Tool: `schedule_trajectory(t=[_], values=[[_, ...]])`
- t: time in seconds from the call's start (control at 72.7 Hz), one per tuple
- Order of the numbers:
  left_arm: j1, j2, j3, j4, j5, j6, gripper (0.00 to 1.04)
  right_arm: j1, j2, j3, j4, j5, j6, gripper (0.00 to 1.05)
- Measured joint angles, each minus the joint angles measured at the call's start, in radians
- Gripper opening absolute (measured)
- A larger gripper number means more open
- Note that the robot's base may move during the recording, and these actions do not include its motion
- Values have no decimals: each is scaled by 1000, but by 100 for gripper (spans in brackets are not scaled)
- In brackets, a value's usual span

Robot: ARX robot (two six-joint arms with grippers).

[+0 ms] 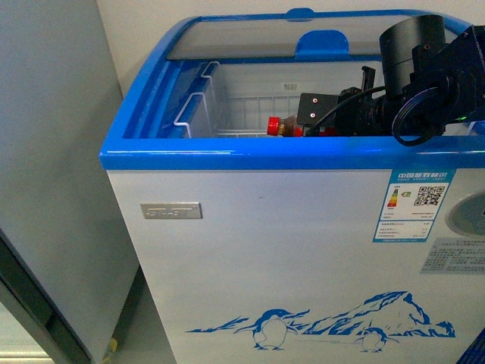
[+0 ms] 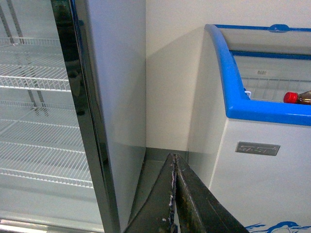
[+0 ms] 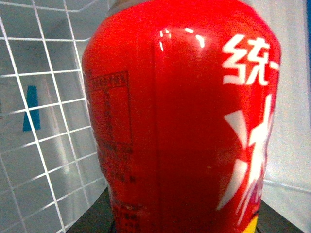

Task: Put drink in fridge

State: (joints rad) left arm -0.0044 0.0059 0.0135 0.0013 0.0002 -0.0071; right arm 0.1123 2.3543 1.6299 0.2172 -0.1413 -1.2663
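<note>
While your right gripper (image 1: 307, 121) reaches into the fridge (image 1: 227, 159), the drink (image 1: 282, 126) lies sideways inside the opening, red cap pointing left, beside a white wire basket (image 1: 198, 106). Right wrist view is filled by its red label with wire grid behind; those jaws clamp it. Your left gripper (image 2: 173, 194) sits outside, low, jaws pressed together on nothing, next to a grey upright fridge (image 2: 58, 121).

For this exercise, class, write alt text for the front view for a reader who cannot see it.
The right gripper holds a red-capped plastic drink bottle on its side inside the white, blue-rimmed chest cooler, beside a white wire basket. Blue penguin artwork decorates the cooler's front.
</note>
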Motion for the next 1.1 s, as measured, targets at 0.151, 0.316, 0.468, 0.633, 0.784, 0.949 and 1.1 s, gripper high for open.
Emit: schedule_trajectory(t=[0.151,0.316,0.468,0.633,0.784,0.949,1.1], values=[[0,0,0,0,0,0,3,0,0,-2,-6,10,11,44],[0,0,0,0,0,0,3,3,-3,-8,-16,-10,13,75],[0,0,0,0,0,0,3,5,-34,-38,-16,-29,14,99],[0,0,0,0,0,0,3,2,-134,-84,2,-32,36,98],[0,0,0,0,0,0,3,-11,-295,-182,39,-94,105,98],[0,0,0,0,0,0,3,-18,-425,-250,104,-94,171,98],[0,0,0,0,0,0,3,-51,-576,-346,238,19,286,98]])
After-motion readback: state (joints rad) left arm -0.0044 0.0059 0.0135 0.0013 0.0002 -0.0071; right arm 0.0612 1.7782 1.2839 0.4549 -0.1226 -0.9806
